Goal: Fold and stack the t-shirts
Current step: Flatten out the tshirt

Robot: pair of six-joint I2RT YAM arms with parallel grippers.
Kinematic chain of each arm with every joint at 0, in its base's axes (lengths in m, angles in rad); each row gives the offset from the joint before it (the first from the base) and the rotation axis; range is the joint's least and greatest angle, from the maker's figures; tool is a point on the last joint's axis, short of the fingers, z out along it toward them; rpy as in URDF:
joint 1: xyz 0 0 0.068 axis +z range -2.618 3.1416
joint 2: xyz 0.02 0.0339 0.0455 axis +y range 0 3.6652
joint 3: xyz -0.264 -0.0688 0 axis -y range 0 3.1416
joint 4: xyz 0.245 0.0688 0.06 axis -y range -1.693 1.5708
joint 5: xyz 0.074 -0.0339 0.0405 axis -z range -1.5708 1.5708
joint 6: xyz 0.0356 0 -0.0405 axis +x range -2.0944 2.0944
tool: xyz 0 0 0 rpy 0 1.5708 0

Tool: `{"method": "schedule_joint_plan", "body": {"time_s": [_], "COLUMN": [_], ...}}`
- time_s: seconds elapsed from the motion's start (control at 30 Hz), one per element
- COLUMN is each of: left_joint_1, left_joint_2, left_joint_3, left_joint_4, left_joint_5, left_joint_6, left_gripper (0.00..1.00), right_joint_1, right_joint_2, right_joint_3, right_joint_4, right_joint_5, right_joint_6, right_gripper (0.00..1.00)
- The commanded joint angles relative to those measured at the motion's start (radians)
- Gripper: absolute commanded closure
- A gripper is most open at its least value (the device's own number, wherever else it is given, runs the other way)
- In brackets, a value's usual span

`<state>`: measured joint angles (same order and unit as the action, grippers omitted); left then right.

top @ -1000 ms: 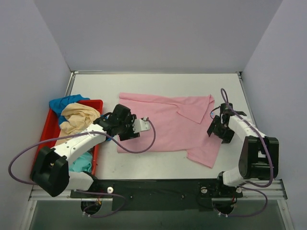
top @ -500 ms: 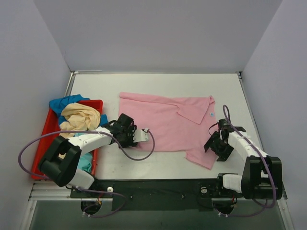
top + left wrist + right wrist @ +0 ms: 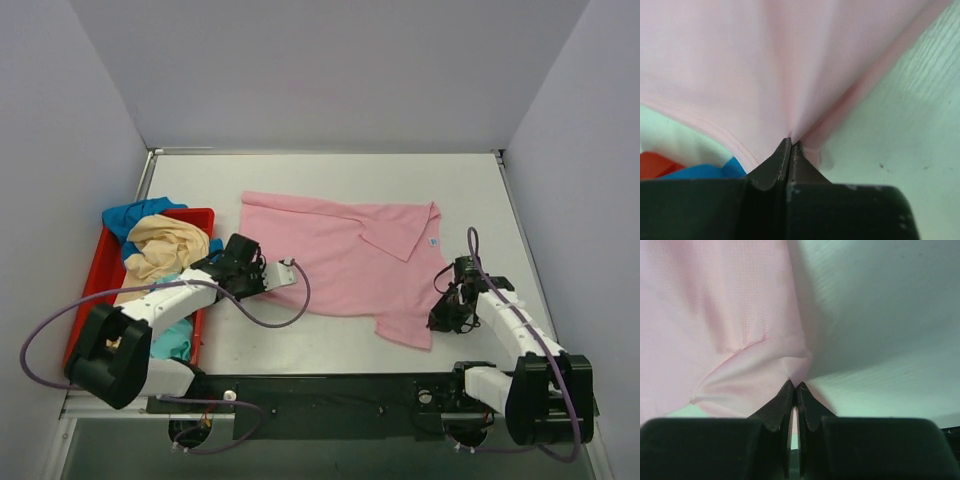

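A light pink t-shirt (image 3: 340,260) lies spread on the white table, its right sleeve folded in and a small label showing. My left gripper (image 3: 264,283) is at its lower-left hem corner, shut on a pinch of pink cloth (image 3: 765,65); the fingertips (image 3: 791,143) meet with fabric rising from them. My right gripper (image 3: 440,321) is at the lower-right corner, shut on the pink cloth (image 3: 715,315), which puckers at the closed tips (image 3: 794,385). Cream-yellow (image 3: 165,245), blue (image 3: 135,213) and teal (image 3: 172,340) t-shirts sit heaped in the tray.
The red plastic tray (image 3: 85,290) stands at the left edge of the table, just behind my left arm; its corner (image 3: 652,165) and blue cloth (image 3: 705,170) show in the left wrist view. Grey walls enclose the table on three sides.
Both grippers went from open to shut on the pink shirt's lower corners. The right gripper moved nearer the front edge, and the shirt's hem shifted slightly left.
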<state>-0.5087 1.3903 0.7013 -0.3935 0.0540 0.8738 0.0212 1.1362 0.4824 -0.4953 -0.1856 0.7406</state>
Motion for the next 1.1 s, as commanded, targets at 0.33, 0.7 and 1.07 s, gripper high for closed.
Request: {"method": "schedule_joint_plan", "body": {"time_s": [0.33, 0.7, 1.07], "left_joint_1": [0.099, 0.101, 0.101], "left_joint_2": [-0.273, -0.304, -0.079], "left_joint_3": [0.439, 1.006, 1.04], "left_joint_4": [-0.52, -0.75, -0.277], "left_joint_5": [-0.017, -0.008, -0.212], "left_joint_6": [-0.117, -0.148, -0.197], "left_gripper": [1.0, 1.0, 1.0], "right_joint_1": [-0.006, -0.006, -0.017], "right_joint_2": [-0.36, -0.285, 0.141], "right_joint_3": [0.666, 1.337, 1.484], "right_joint_4": [-0.451, -0.552, -0.18], "right_joint_5": [0.029, 0.132, 0.057], "right_joint_6": [-0.136, -0.234, -0.3], "right_gripper": [1.0, 1.0, 1.0]}}
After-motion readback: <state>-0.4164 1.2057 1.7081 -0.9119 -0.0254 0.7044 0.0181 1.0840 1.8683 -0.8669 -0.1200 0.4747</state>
